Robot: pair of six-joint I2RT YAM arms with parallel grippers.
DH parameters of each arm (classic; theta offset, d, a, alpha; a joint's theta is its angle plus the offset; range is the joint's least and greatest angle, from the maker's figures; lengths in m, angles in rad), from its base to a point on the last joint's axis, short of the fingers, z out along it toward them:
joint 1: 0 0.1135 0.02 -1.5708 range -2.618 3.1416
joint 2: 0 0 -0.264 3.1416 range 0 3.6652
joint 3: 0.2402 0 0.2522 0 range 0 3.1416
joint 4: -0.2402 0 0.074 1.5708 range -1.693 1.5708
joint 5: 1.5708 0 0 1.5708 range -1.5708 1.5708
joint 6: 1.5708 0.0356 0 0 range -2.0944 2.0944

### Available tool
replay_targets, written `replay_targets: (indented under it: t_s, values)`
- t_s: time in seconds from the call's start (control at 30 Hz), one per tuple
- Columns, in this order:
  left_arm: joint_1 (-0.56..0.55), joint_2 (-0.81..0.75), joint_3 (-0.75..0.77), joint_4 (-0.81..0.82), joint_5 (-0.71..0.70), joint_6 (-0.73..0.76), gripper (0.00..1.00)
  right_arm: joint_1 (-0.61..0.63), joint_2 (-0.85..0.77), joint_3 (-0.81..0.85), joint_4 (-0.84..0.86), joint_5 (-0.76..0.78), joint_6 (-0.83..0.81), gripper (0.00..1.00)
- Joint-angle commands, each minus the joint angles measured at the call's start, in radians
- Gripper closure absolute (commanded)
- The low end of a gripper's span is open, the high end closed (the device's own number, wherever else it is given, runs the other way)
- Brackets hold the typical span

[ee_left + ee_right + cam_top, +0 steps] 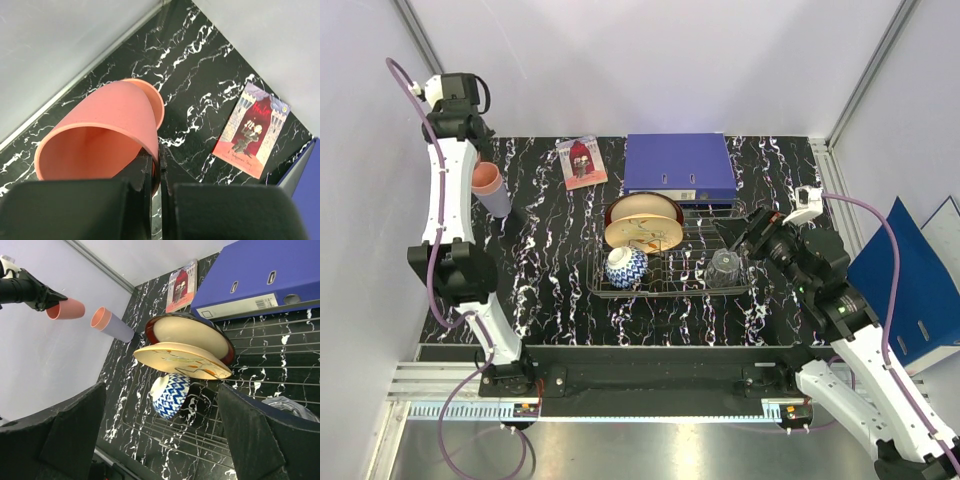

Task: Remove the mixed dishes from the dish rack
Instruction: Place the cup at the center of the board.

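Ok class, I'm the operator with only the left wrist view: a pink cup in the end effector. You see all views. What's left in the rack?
Observer: A red-rimmed bowl, a plate, a blue bowl and a glass.
Operator: And the right end effector?
Observer: Open and empty, over the rack's right end.
Operator: Any cups set down?
Observer: A lilac cup on the table, a pink one inside it.
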Motion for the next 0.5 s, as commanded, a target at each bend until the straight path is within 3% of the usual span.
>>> replay_targets:
  t_s: [0.0, 0.47]
  values:
    - [0.018, 0.016, 0.056, 0.006, -0.010, 0.014, 1.00, 0.000, -0.014, -0.006, -0.006, 0.045, -0.046, 0.00]
    - [0.055, 0.145, 0.112, 0.018, 0.120, -0.010, 1.00, 0.002, 0.035, -0.018, 0.025, 0.022, -0.049, 0.00]
